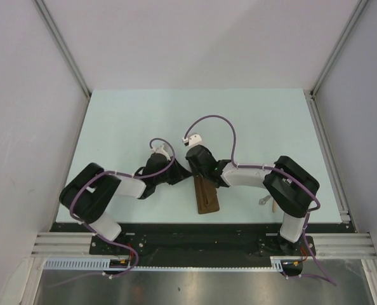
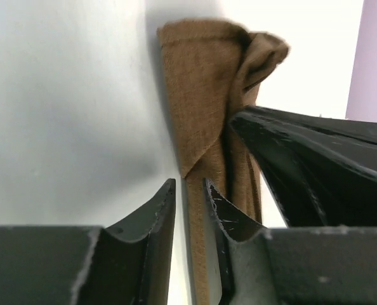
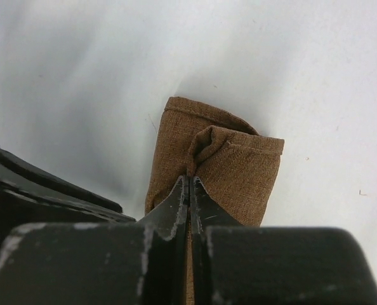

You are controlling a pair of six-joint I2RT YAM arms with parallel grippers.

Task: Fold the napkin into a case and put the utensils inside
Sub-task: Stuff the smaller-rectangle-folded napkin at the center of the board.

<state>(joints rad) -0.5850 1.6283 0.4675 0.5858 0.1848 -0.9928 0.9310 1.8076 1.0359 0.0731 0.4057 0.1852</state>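
The brown napkin (image 1: 208, 198) lies folded into a long narrow strip near the table's front edge. My right gripper (image 1: 204, 180) is at the strip's far end. In the right wrist view it (image 3: 190, 179) is shut on a raised fold of the napkin (image 3: 239, 171). My left gripper (image 1: 184, 175) sits just left of it. Its jaws (image 2: 190, 184) stand slightly apart over the napkin's (image 2: 201, 82) left edge, with brown cloth showing between them. Of the utensils (image 1: 265, 201) only a silver tip and a pale handle show from under the right arm.
The pale table (image 1: 131, 121) stretches far behind the arms, with white walls on three sides. A metal rail (image 1: 328, 159) runs along the right edge. The two grippers are nearly touching: the right one's black body (image 2: 315, 165) fills the right of the left wrist view.
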